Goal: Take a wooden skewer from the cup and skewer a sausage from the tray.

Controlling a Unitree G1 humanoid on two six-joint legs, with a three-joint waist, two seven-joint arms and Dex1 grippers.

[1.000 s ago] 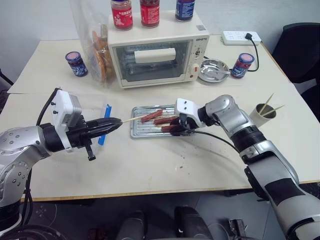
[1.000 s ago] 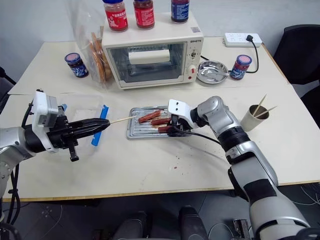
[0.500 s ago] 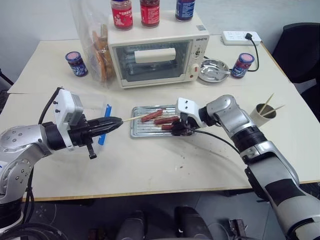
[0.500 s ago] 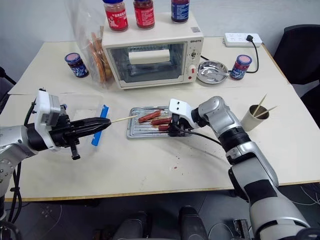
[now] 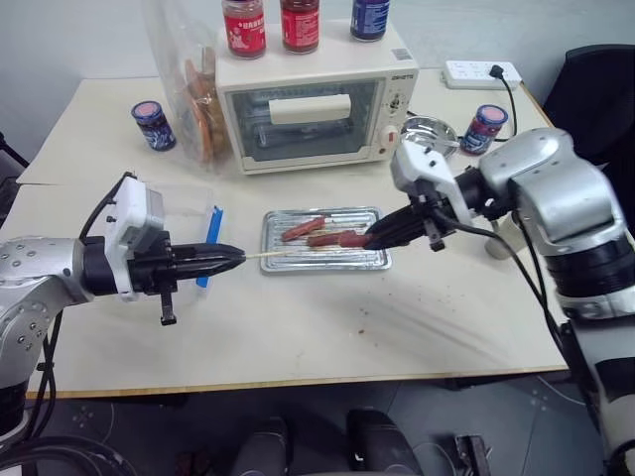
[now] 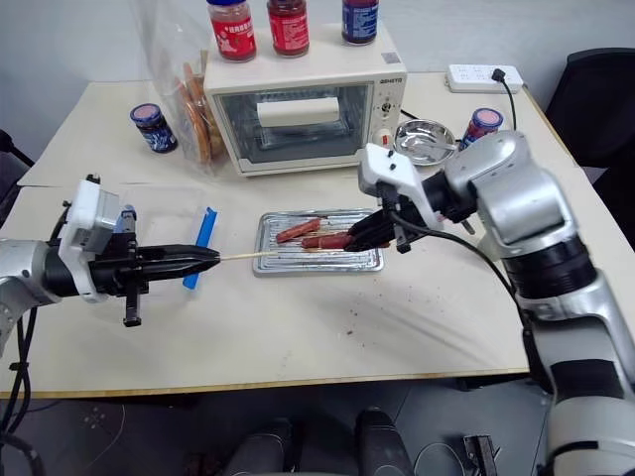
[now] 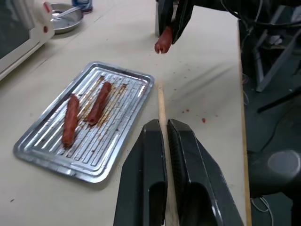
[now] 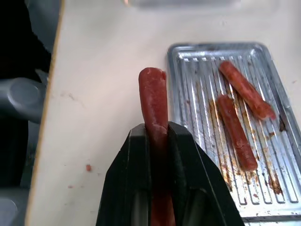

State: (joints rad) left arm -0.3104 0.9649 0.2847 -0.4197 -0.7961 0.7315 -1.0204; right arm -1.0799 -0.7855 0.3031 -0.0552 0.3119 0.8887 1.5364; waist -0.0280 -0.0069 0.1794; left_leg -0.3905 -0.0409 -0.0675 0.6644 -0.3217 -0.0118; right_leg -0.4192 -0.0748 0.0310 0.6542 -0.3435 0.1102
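The right claw (image 8: 159, 141) pinches a sausage (image 8: 154, 101) above the tray (image 5: 369, 260), which holds two more. The left claw (image 7: 163, 129) is clamped on a skewer (image 7: 162, 103) pointing right. The cream bench (image 5: 298, 327) carries a far oven (image 5: 308, 99), jars, and a cup (image 5: 501, 236) at right.

The cup (image 5: 499, 238) sits mostly behind the right arm; its skewers are hidden. The held sausage (image 8: 154, 101) disappears low between the fingers (image 8: 136, 183).

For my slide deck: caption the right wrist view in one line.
Right tool grips one sausage above the table, two sausages left on the ridged tray.
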